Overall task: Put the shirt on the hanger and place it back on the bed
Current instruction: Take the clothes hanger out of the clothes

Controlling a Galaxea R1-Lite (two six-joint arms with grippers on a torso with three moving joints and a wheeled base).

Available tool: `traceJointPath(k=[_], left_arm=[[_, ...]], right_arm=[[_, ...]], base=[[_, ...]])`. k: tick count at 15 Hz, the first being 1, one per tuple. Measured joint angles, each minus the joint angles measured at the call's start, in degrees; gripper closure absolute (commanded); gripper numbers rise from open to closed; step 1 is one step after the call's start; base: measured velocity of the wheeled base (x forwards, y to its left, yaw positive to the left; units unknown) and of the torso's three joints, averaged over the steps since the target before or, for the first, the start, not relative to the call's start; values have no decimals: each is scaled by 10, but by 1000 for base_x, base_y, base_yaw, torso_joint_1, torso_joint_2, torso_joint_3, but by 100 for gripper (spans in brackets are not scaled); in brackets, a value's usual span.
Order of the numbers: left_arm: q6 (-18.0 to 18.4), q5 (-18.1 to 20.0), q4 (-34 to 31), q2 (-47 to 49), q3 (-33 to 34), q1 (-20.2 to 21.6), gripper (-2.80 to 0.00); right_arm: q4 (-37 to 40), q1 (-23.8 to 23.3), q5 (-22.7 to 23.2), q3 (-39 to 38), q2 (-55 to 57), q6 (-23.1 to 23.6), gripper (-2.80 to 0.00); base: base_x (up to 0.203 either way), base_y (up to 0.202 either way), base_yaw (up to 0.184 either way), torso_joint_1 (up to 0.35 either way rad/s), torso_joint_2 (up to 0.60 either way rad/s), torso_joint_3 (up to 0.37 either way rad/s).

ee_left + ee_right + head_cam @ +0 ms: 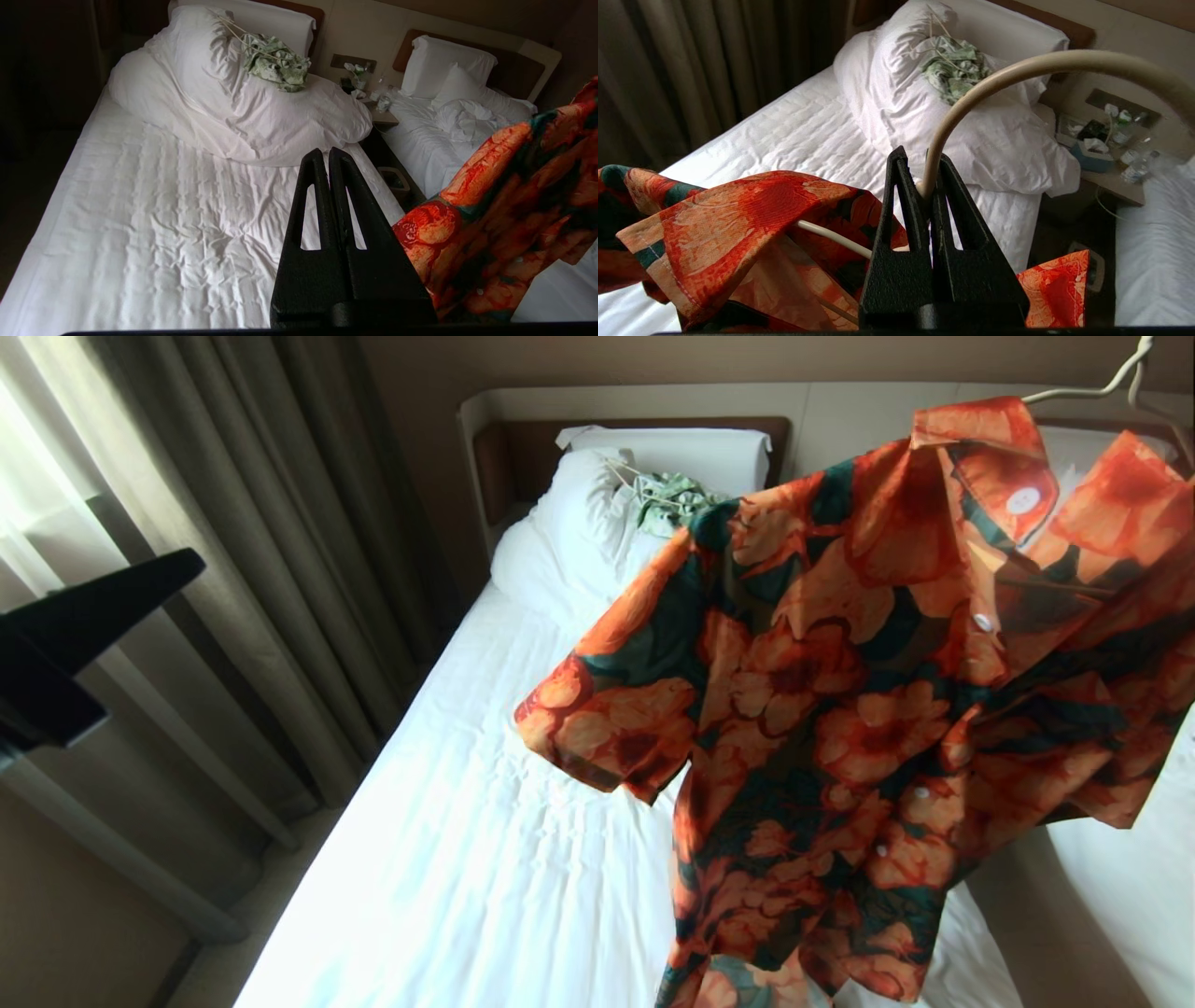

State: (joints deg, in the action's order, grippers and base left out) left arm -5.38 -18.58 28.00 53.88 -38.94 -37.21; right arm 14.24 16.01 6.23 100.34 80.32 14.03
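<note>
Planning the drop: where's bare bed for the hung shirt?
Free: the wrinkled sheet of the bed between the curtain-side edge and the shirt, below the duvet. Crowded: the head end, where a green-and-white garment lies on the duvet.

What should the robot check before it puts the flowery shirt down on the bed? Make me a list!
1. Right gripper pinching the hanger at its neck: ok.
2. Shirt draped on the hanger, collar up: ok.
3. Both shoulders seated evenly on the hanger: cannot tell.
4. Bare sheet on the bed below the shirt to land on: ok.
5. Left gripper shut, empty, off to the side of the shirt: ok.
6. Green-and-white garment sits far up on the duvet, out of the way: ok.
</note>
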Motion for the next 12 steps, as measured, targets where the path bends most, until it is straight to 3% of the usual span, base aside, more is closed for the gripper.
traceJointPath(k=[2,4,6,8,9,12], left_arm=[[3,-1,-23,7,-9,-7,0],[4,-7,-91,21,-44,-25,0],[4,-26,-151,47,-87,-51,0],[3,-55,-162,85,-115,-86,0],[4,-66,-159,109,-125,-101,-280],[10,-63,-105,180,-136,-116,-280]], right_arm=[[0,1,-12,18,11,-1,0],[0,3,-13,33,25,-4,0],[1,5,-13,37,37,-4,0],[1,9,-13,39,46,-4,0],[1,12,-13,40,52,-4,0],[0,16,-12,56,70,-15,0]], base=[[0,0,0,0,0,0],[0,0,0,0,0,0],[0,0,0,0,0,0],[0,0,0,0,0,0],[0,0,0,0,0,0],[0,0,0,0,0,0]])
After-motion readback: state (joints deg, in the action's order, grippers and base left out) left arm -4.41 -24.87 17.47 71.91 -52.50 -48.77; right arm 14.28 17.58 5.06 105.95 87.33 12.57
